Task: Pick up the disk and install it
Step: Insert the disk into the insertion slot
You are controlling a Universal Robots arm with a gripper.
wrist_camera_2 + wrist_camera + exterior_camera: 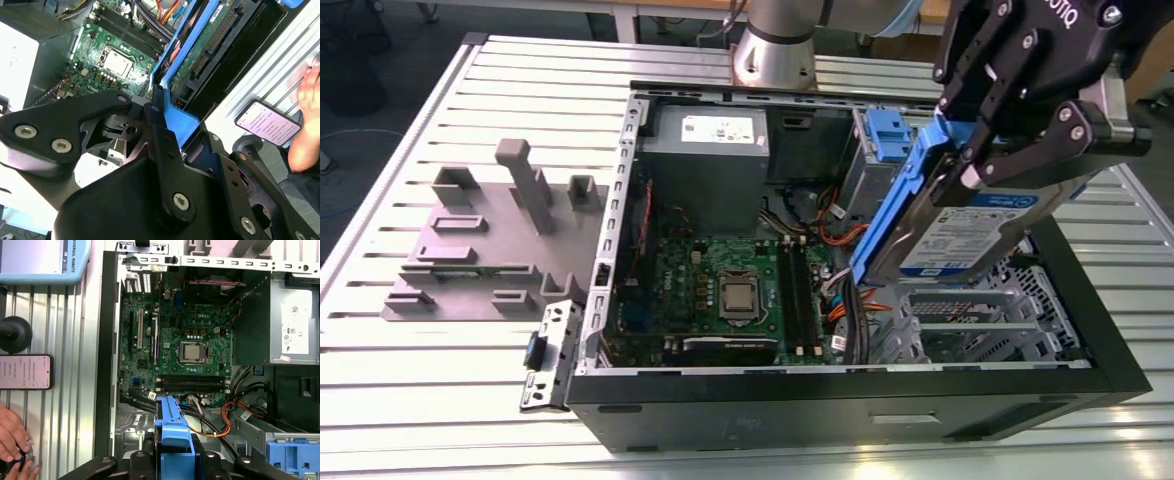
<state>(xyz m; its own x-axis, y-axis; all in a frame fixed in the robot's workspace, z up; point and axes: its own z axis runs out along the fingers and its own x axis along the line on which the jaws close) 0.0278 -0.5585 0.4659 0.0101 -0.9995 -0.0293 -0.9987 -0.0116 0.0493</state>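
The disk (974,235), a silver hard drive with a blue-and-white label in a blue plastic carrier, hangs tilted above the open computer case (847,395), over its drive cage at the exterior view's right. My black gripper (1027,150) is shut on the disk's upper end. In the second wrist view the blue carrier (177,120) is clamped between the black fingers (155,125), with the computer's motherboard beyond. In the first wrist view the carrier's blue handle end (174,432) sticks out over the motherboard (185,350).
A grey slotted plastic holder (487,240) lies on the slatted table at the exterior view's left. Another blue carrier (887,135) sits in a bay at the case's back. A phone (25,371) and a person's hand (12,437) are beside the case.
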